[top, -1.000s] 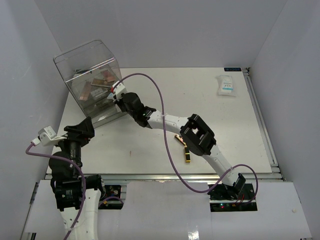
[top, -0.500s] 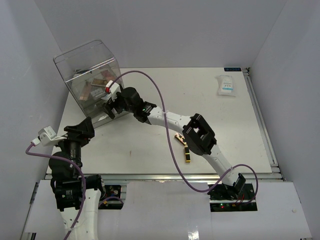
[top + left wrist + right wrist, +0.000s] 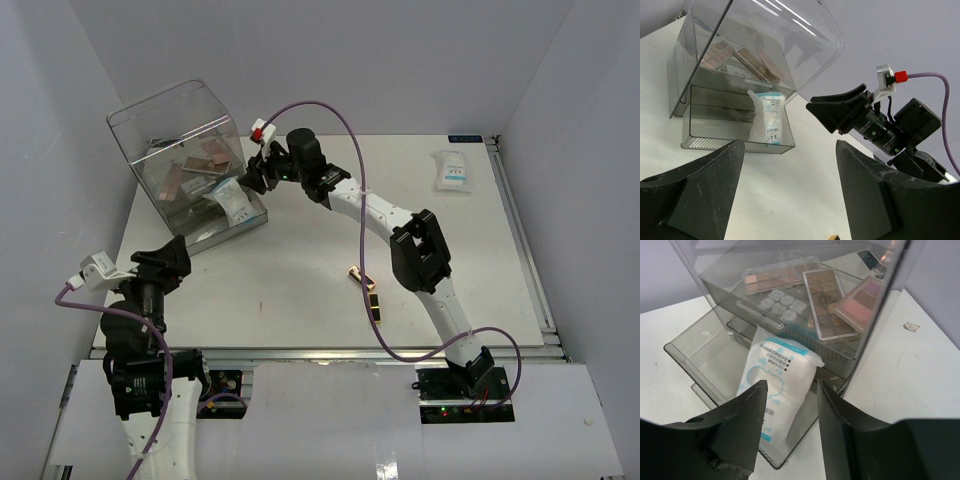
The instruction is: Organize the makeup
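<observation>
I'm working in a robotics lab test cell, not a home or a shop. The bare white table (image 3: 300,270) is boxed in by plain pale panels (image 3: 330,60) behind it and on both sides. An aluminium rail (image 3: 330,352) runs along the table's near edge. The left arm base (image 3: 150,385) and the right arm base (image 3: 465,375) sit there, and a purple cable (image 3: 335,108) loops above the table.

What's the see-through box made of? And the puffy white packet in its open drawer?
The box looks like hard clear plastic: glossy, with light streaks, and the palettes show through it. The packet seems to be soft plastic film: white, printed in blue, puffy.
</observation>
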Robot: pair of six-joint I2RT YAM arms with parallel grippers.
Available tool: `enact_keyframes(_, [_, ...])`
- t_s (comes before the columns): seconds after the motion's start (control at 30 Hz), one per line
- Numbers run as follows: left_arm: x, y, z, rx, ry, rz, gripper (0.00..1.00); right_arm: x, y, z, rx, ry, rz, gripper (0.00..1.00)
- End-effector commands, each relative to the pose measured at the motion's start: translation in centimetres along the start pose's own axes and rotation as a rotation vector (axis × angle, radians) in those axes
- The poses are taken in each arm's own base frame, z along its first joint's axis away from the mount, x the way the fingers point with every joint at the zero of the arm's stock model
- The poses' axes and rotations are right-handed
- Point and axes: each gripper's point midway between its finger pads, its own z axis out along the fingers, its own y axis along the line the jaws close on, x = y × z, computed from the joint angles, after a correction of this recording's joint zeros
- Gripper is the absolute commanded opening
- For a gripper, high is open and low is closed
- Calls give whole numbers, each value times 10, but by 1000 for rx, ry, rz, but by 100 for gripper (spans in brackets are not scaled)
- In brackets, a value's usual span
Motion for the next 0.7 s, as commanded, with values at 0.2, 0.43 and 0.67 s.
enact_keyframes(0.2, [3, -2, 0, 10, 18, -3, 84, -4, 1, 16, -7, -67, 14, 50])
enact_keyframes(0.43, [4, -1, 0, 4, 22, -3, 84, 18, -11, 31, 64, -58, 10, 50])
enact_keyframes(0.67, [7, 1, 0, -3, 32, -10, 84, 37, -21, 43, 124, -44, -17, 46])
